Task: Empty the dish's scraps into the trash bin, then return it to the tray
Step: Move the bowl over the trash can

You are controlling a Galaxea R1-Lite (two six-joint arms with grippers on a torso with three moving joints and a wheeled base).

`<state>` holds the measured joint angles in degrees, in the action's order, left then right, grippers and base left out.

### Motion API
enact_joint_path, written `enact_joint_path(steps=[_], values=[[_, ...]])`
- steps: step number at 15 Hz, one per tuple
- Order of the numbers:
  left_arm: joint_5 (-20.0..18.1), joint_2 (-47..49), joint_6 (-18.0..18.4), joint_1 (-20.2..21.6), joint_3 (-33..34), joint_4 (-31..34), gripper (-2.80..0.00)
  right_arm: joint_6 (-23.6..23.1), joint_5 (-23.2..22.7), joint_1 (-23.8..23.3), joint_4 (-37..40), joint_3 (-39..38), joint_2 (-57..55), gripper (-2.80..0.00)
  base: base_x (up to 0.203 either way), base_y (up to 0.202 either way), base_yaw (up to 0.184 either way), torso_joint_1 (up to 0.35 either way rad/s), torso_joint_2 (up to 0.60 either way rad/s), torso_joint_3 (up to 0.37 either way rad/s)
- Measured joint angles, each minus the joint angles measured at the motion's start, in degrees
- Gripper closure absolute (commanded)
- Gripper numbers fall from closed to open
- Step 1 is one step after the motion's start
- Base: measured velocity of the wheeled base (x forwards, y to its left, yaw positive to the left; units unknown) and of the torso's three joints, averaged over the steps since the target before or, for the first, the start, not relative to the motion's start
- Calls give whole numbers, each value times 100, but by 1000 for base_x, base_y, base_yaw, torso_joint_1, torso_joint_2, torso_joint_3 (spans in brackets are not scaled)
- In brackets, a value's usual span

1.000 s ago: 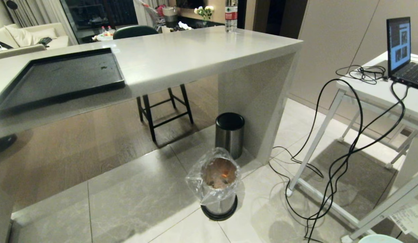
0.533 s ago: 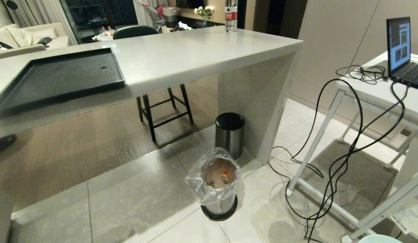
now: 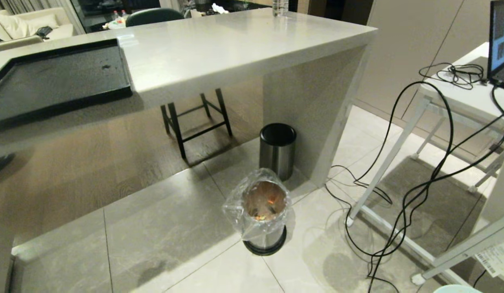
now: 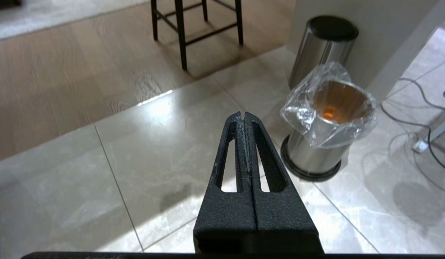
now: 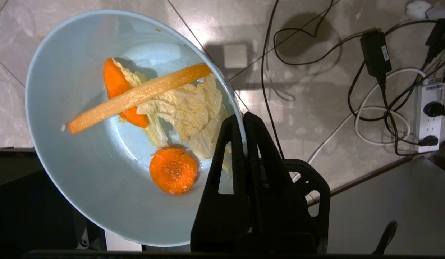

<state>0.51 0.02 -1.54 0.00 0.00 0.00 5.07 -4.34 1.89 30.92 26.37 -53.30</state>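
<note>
Dish (image 5: 82, 172): small round pale-blue bowl, smooth walls, held above the floor tiles. Right gripper (image 5: 243, 120) is clamped on its rim, one finger inside, one outside.

Scraps (image 5: 161, 108) in the dish: two orange carrot rounds, pale yellow cabbage leaf, one long carrot strip lying across them toward the rim.

Head view only: tray (image 3: 56, 81), black, on the counter; a sliver of the dish at the bottom edge.

Bin (image 3: 263, 209): steel, bag-lined, upright on the floor, mouth up, orange bits inside.

Left gripper (image 4: 243, 116): fingers pressed together, holding nothing, away from the bin.
</note>
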Motion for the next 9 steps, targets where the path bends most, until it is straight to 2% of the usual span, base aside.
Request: enact_joint_path(steps=[9], values=[[-1, 0, -2, 0, 0, 0, 0, 2, -4, -15, -5, 9, -4, 0, 0, 0, 0, 4, 3, -197]])
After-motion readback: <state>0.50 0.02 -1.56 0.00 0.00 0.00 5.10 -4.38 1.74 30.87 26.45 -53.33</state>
